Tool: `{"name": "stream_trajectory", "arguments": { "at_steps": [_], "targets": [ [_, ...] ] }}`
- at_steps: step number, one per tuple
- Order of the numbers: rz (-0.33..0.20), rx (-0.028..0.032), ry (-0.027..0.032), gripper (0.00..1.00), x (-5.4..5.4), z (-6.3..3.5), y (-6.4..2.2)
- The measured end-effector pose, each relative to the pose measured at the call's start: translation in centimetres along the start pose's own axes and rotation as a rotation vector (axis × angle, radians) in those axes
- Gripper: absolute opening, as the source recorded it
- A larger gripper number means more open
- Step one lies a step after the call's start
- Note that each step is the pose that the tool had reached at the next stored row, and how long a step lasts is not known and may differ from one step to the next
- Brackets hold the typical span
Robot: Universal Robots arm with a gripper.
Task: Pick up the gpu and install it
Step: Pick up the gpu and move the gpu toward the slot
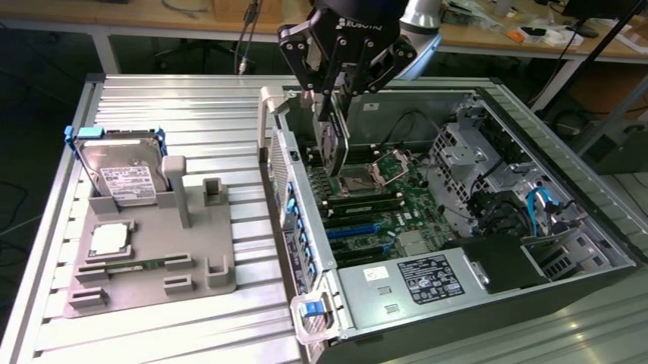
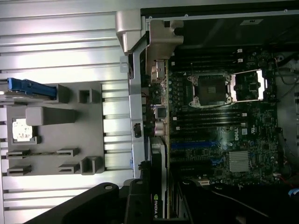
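Observation:
The gpu (image 1: 335, 152) is a thin dark card hanging on edge from my gripper (image 1: 332, 114), which is shut on its upper edge. It hovers over the open computer case (image 1: 567, 227), just inside the case wall (image 1: 278, 189) and above the motherboard (image 1: 380, 205) near the CPU socket (image 1: 360, 180). In the wrist view the gpu (image 2: 158, 203) appears edge-on with a green logo, close to the blue expansion slots (image 2: 191, 144). The card is apart from the board.
A grey parts holder (image 1: 152, 258) lies on the slatted table at the exterior view's left. It carries a hard drive in a blue frame (image 1: 121, 171), a CPU (image 1: 109, 239) and a green RAM stick (image 1: 142, 265). The power supply (image 1: 426, 277) and cables (image 1: 542, 205) fill the case's near side.

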State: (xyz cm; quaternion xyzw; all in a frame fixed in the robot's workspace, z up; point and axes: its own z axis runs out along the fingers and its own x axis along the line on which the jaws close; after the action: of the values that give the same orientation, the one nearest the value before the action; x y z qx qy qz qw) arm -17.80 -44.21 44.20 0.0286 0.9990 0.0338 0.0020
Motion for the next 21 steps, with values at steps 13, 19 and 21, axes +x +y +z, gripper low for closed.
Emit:
{"name": "stream_trajectory", "arguments": {
  "at_steps": [13, 19, 21],
  "targets": [
    [0.000, 0.0000, 0.0006, 0.27, -2.3, 0.02, 0.13],
    [0.000, 0.0000, 0.0011, 0.27, -3.5, 0.02, 0.20],
    [0.000, 0.0000, 0.0013, 0.27, -3.9, 0.02, 0.22]
  ]
}}
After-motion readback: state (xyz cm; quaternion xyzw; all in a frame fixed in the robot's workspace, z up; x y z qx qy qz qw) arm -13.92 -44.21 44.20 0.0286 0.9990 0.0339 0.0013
